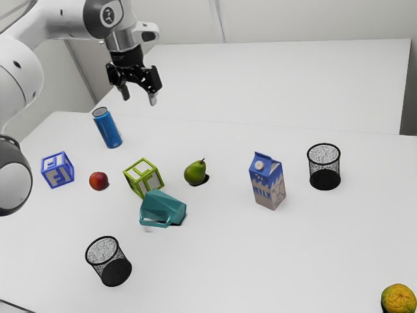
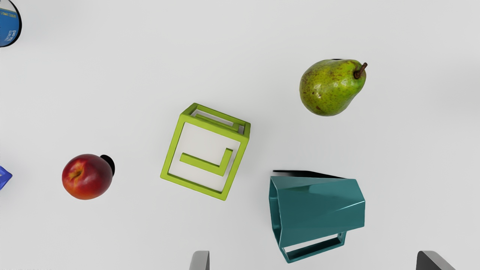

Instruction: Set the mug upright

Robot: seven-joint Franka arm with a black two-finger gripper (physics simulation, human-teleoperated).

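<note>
Black gripper (image 1: 139,99), jaws spread wide, empty, above white table (image 1: 215,261)

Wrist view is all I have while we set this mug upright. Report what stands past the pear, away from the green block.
Observer: A milk carton, to the right of the pear in the exterior view.
Operator: Name its nearest neighbor on the far side from the pear.
Observer: A black mesh holder.
Operator: Now check the handle side of the mug.
Observer: Another mesh holder stands off that way, apart from the mug.
</note>
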